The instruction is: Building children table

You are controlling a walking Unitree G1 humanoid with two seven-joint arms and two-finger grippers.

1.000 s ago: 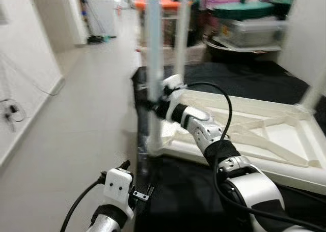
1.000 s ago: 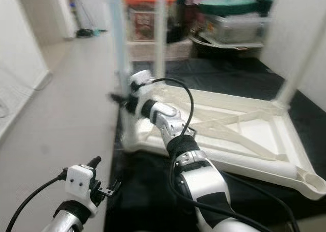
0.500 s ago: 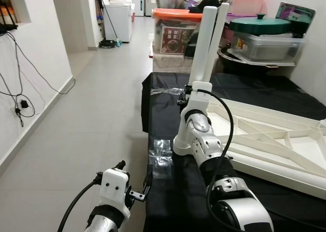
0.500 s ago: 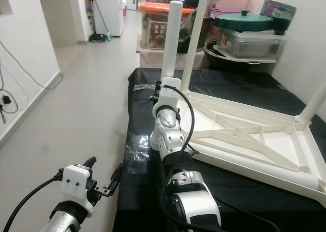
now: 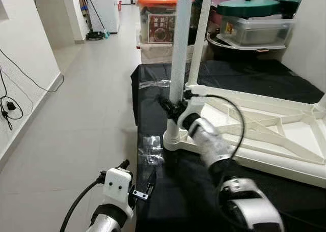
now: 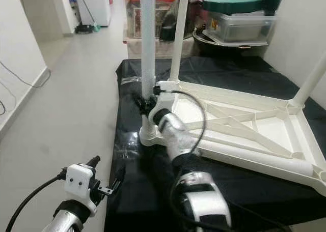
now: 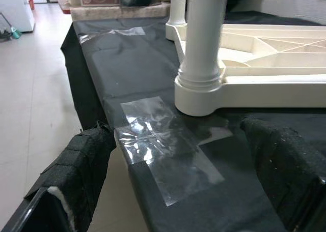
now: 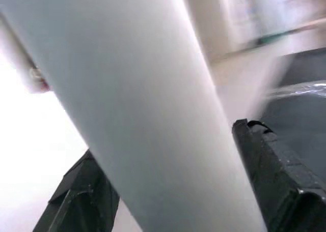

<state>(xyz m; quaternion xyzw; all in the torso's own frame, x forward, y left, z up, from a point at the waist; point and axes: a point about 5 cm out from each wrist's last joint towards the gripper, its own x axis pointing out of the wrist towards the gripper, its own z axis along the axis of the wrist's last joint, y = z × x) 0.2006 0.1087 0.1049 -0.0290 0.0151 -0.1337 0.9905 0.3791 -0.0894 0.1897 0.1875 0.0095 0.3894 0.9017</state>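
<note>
**Right gripper open around the near-corner leg**

Tabletop (image 6: 244, 135) lies upside down on the black-covered surface, legs pointing up. At its near left corner stands a white leg (image 5: 179, 54), and the right gripper (image 5: 173, 108) has its fingers open on either side of it low down. Left gripper (image 5: 145, 187) hovers off the surface's near left edge, fingers spread apart.
</note>
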